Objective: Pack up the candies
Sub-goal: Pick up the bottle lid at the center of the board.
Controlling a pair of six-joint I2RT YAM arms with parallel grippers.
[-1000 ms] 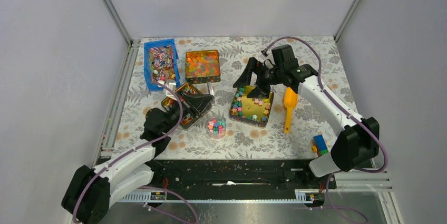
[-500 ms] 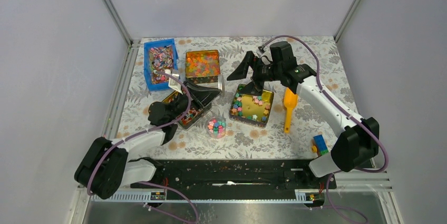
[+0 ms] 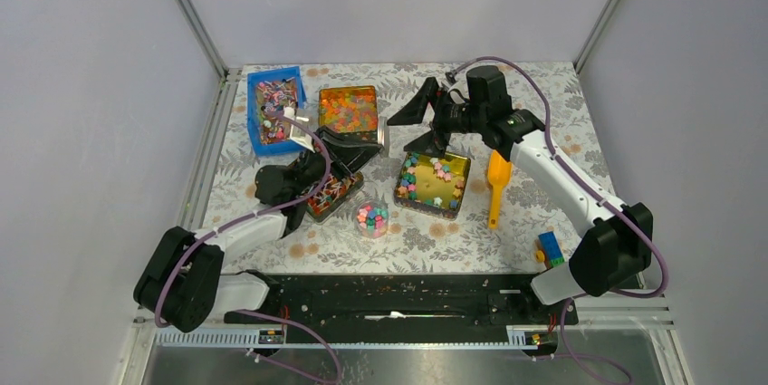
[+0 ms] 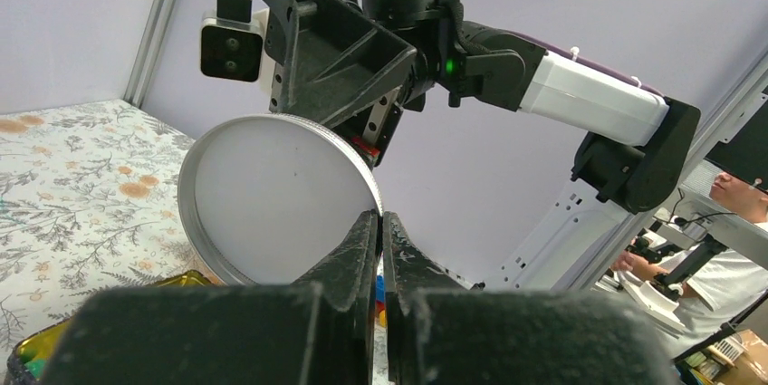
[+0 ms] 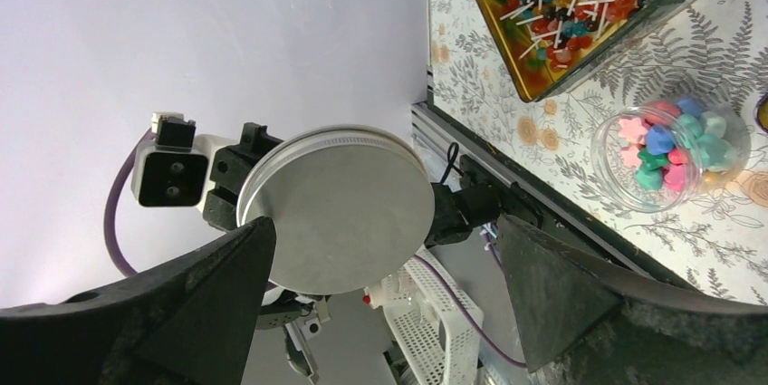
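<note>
Currently: lid step. Left pincer (image 4: 380, 231) pinches the rim of the round metal lid (image 4: 272, 195), raised off the table. Right pincer (image 5: 380, 222) is spread wide, with the lid straight ahead and near. Candies (image 5: 666, 145) sit in the open jar (image 5: 605, 163), below both pincers. Next, likely: a transfer to the right pincer needing a centred grip, or a level lowering onto the jar.

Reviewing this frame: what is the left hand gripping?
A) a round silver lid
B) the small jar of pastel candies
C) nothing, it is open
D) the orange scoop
A: in the left wrist view, the left hand is shut on the rim of the round silver lid, holding it up off the table.
</note>
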